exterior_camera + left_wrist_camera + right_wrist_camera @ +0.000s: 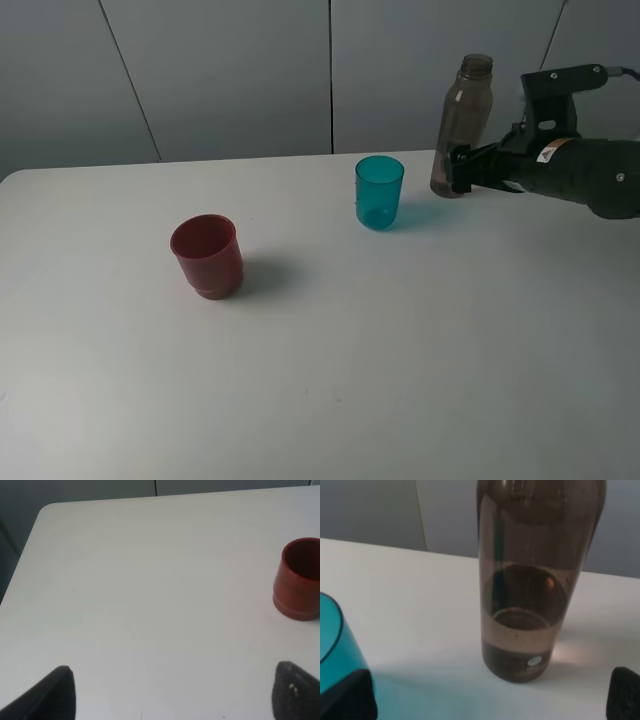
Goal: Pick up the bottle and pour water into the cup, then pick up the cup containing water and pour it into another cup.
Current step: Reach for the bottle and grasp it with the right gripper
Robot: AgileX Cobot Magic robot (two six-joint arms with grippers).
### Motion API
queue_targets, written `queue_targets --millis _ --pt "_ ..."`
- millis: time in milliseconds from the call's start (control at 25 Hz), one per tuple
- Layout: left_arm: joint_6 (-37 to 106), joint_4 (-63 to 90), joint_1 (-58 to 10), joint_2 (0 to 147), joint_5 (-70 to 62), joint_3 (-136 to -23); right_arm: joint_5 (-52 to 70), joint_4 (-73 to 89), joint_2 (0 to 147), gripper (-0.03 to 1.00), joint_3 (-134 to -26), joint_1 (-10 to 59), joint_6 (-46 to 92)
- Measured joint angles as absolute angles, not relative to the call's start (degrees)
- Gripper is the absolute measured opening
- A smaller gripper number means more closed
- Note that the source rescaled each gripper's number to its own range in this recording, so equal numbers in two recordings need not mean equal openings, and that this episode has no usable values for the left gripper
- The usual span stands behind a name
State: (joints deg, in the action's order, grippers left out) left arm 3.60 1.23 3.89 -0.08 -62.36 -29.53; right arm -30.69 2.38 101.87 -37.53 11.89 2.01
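Observation:
The smoky grey-brown bottle stands upright on the white table at the back right, with a little water in its base; it fills the right wrist view. The teal cup stands just left of it and shows at the edge of the right wrist view. The dark red cup stands further left and also shows in the left wrist view. My right gripper is open beside the bottle's lower part, fingertips apart, not touching it. My left gripper is open, away from the red cup.
The white table has a rounded far-left corner. A grey panelled wall runs behind it.

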Motion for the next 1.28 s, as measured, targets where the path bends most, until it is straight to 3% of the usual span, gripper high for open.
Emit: queue_targets --millis 240,1280 --pt "3.6 1.2 3.9 -0.1 -62.4 -29.5 -42.2 3.8 109.2 1.00 -38.7 11.9 2.0" --pt "3.6 1.2 3.9 -0.1 -62.4 -29.5 -43.0 9.8 124.5 1.00 -53.8 11.9 3.7"
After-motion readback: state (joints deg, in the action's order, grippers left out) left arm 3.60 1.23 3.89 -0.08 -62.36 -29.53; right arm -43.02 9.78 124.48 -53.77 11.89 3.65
